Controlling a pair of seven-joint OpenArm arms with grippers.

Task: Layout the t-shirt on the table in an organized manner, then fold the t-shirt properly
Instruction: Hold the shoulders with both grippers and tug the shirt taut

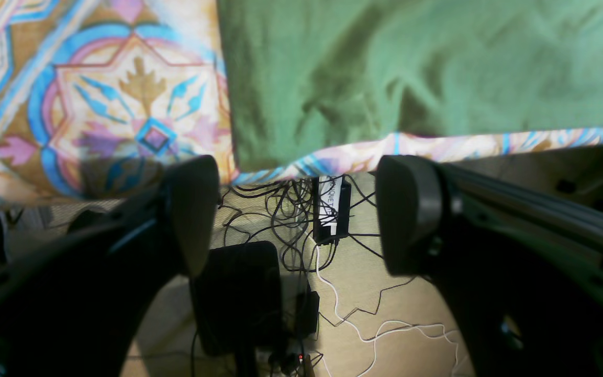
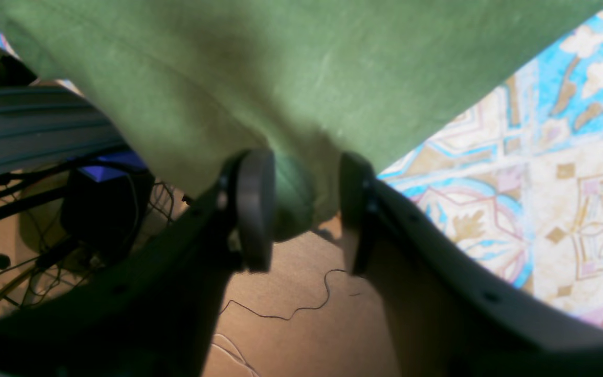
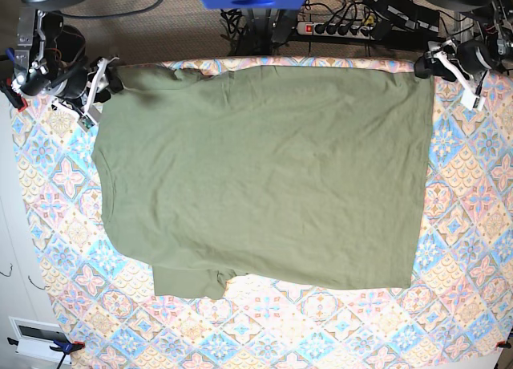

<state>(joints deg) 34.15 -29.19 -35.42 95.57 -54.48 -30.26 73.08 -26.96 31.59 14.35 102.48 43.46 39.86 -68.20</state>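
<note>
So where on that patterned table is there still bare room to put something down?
Bare table runs along the near edge below the t-shirt, plus strips at both sides. The far edge is crowded: shirt, right gripper part open by it, left gripper open.

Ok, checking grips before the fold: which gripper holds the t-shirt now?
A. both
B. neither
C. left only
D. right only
B: the right gripper is part open by the t-shirt without gripping it, and the left gripper stands open with nothing between its fingers.
</note>
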